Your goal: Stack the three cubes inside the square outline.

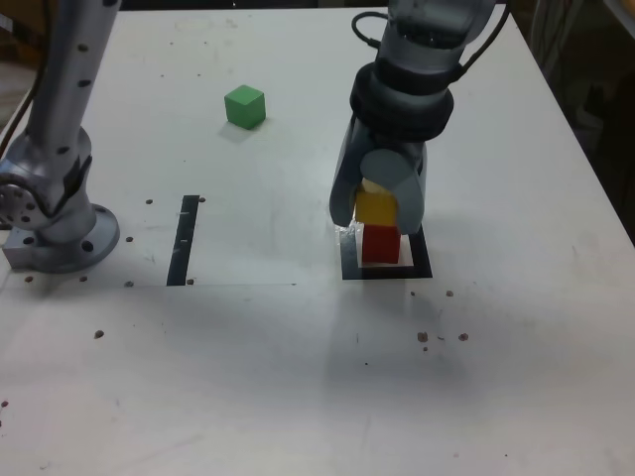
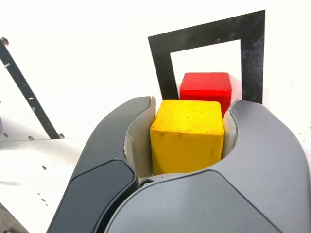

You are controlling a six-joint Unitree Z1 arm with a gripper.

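white tabletop, red cube inside the square outline, gripper snug around yellow cube, green cube outside

From where I stand, no words, labels, brands, numbers or signs can be read anywhere.
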